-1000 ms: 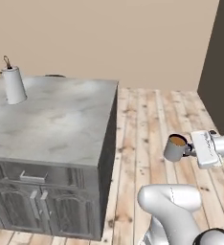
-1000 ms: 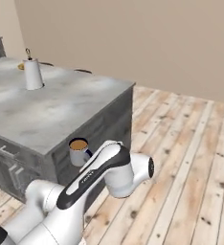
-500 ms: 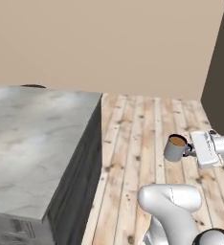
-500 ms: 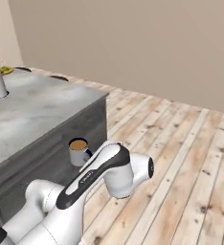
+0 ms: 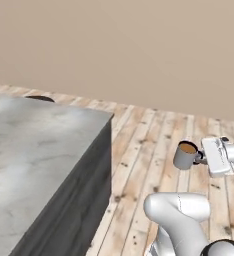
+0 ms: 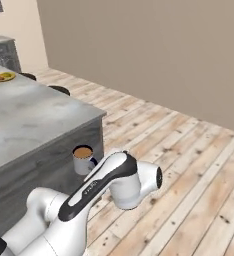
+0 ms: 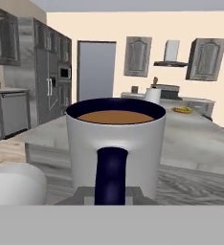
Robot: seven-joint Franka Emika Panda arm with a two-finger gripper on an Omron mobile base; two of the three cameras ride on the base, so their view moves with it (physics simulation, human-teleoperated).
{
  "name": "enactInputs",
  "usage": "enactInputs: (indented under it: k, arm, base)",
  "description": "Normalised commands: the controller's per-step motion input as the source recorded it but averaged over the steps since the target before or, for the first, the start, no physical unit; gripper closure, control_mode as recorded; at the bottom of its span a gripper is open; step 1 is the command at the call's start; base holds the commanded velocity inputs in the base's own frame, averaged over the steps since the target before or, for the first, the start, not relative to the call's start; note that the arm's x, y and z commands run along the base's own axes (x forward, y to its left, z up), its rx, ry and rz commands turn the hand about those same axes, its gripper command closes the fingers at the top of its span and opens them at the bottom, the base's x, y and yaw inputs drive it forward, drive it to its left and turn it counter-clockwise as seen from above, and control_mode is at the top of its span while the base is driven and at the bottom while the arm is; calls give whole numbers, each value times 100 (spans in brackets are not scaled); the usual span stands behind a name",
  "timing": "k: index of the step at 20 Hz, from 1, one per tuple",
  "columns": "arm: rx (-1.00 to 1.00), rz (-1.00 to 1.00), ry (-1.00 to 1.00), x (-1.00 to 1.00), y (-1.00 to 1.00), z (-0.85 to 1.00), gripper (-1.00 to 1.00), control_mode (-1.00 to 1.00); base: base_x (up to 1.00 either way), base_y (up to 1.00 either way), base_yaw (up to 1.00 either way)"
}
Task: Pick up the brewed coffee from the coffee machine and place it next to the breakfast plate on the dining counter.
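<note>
Brewed coffee (image 5: 185,155) rides upright and level in mid-air beside the dining counter (image 5: 34,150), with the gripper (image 5: 203,157) clenched on its dark handle so the brown liquid stays in while the base carries it. The marbled top lies bare at this near corner; the breakfast plate (image 6: 2,77) sits far off on it, well apart from the mug, above a pale plank floor (image 6: 189,165).

Home kitchen, marbled island counter (image 5: 34,150), plank floor (image 6: 189,165), wall cabinets (image 7: 202,58), range hood (image 7: 171,53), tall fridge (image 7: 47,76)
</note>
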Motion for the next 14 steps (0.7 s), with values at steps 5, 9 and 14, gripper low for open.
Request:
enactInputs:
  k: [5,9,14]
  arm:
    - [0,0,0,0,0,0,100,100]
    - [0,0,0,0,0,0,100,100]
    - [0,0,0,0,0,0,100,100]
  base:
    - [100,-53,43]
    - [100,-86,36]
    - [100,-97,32]
